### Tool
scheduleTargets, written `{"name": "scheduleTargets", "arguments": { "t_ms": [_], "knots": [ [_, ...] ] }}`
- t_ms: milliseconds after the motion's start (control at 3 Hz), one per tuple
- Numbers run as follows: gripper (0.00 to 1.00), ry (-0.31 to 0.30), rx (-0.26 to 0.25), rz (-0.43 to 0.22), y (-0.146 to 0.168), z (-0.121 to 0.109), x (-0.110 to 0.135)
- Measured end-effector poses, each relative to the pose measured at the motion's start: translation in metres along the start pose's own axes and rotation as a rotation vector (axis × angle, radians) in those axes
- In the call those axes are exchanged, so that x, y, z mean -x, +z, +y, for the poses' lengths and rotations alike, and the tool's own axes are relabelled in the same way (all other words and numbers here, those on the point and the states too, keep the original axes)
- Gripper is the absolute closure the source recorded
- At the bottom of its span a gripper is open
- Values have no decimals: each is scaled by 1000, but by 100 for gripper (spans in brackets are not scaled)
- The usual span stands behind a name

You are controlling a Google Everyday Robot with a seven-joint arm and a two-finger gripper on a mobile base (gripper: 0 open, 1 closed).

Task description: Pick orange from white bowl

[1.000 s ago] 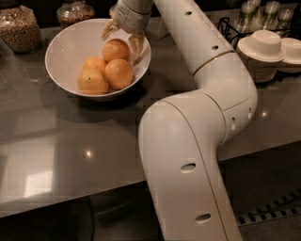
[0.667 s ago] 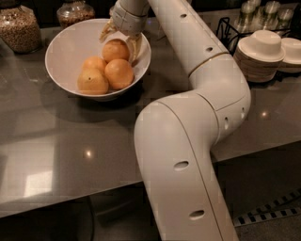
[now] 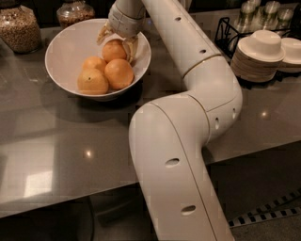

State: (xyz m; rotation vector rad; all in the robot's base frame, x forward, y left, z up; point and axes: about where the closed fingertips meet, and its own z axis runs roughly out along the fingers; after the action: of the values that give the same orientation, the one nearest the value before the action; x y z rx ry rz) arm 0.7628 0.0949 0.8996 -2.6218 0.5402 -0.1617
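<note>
The large white bowl [image 3: 66, 61] stands on the grey counter at the back left. It holds several oranges: one at the front left [image 3: 92, 82], one at the front right [image 3: 119, 74], one behind them [image 3: 94, 63], and one at the back right [image 3: 114, 50]. My gripper [image 3: 116, 46] reaches down into the bowl from above at its right side. Its tan fingers [image 3: 131, 49] are open around the back right orange and do not grip it yet. That orange rests level with the others in the bowl.
Two glass jars of grain [image 3: 18, 28] [image 3: 75, 12] stand behind the bowl. Stacks of small white dishes [image 3: 261, 54] and a black wire rack [image 3: 225, 30] are at the back right. My white arm [image 3: 188, 122] covers the counter's middle right.
The arm's elbow and lower links have shifted a little to the left. The gripper has moved a little left and down, while the orange between its fingers stays in the same place in the bowl.
</note>
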Motion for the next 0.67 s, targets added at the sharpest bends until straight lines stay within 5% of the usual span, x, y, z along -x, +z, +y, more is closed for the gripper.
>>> {"name": "scheduleTargets", "arguments": {
  "t_ms": [667],
  "knots": [
    [77,24,13,-27,3,5,4]
  ]
}}
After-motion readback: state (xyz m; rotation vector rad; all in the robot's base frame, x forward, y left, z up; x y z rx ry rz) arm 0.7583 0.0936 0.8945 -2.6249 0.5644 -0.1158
